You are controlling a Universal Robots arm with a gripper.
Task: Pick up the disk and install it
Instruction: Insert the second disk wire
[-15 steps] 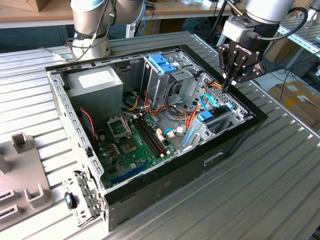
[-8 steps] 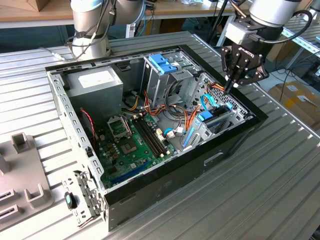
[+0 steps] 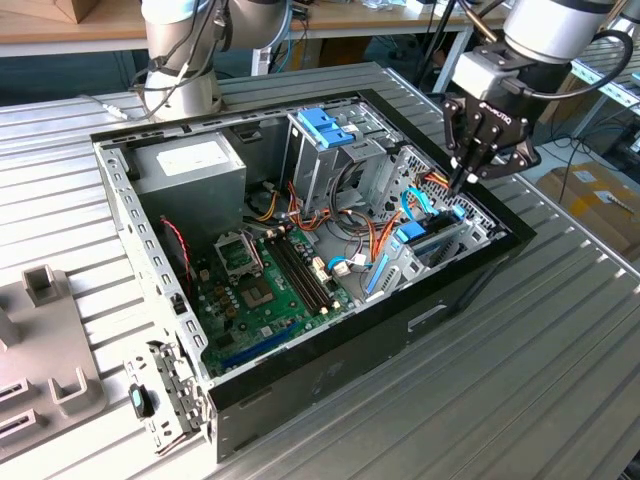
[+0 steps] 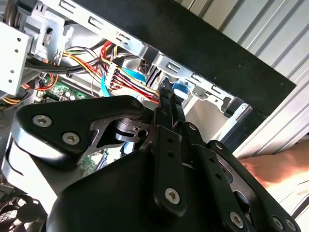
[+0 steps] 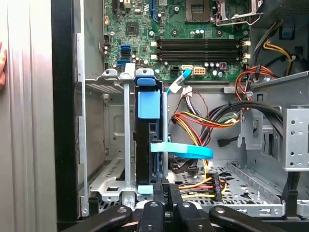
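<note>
Fingers of the gripper [image 5: 165, 189] are pressed together at lower centre, atop the disk [image 5: 147, 145] standing in its bay: the seating step, apparently.

a silver-grey arm [image 3: 560, 25] carries a black, screw-studded gripper [image 3: 462, 182] with black cables.
</note>
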